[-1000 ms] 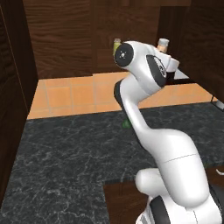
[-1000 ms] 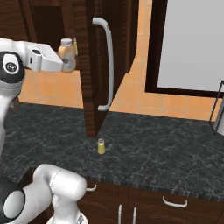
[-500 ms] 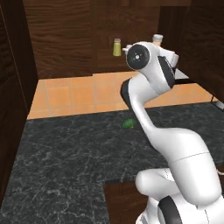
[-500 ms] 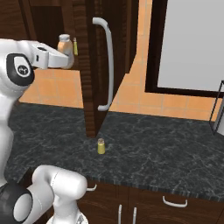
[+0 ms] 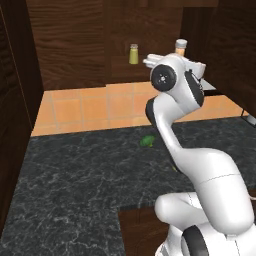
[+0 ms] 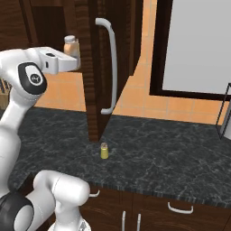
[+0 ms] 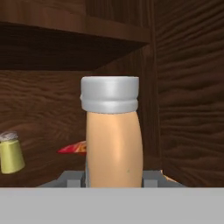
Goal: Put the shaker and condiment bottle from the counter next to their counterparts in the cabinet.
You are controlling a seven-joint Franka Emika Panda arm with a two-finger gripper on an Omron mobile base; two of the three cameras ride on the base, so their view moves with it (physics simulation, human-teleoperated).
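So right now the gripper (image 7: 113, 177) is clamped on the condiment bottle (image 7: 113, 144), holding it upright low on the body, and it's hanging up at shelf height inside the cabinet (image 7: 188, 87). In the hand view the bottle is standing dead ahead of the fingers, pale cap on top. Off to the gripper's left, further back on the shelf, the matching shaker (image 7: 10, 154) is sitting there, and a bit of the red bottle (image 7: 74, 148) is poking out from behind the peach one, just left of it. So the counterpart is basically behind and well to the left of what's being held.

The other shaker (image 6: 104, 150) is waiting way below the gripper, down on the counter (image 6: 171, 158) near the foot of the open cabinet door (image 6: 97, 67). That one isn't done yet, so I'm reading this as roughly the halfway point.

For doing this step well, I'm thinking: keep the bottle vertical, nudge it to the right of the red one rather than straight ahead so the two aren't knocking together, and watch the cabinet side wall, which is sitting close on the gripper's right. Lower until the base is resting flat on the shelf board (image 5: 120, 70) before letting go, since a tall slim bottle is likely tipping if dropped. Then back straight out.
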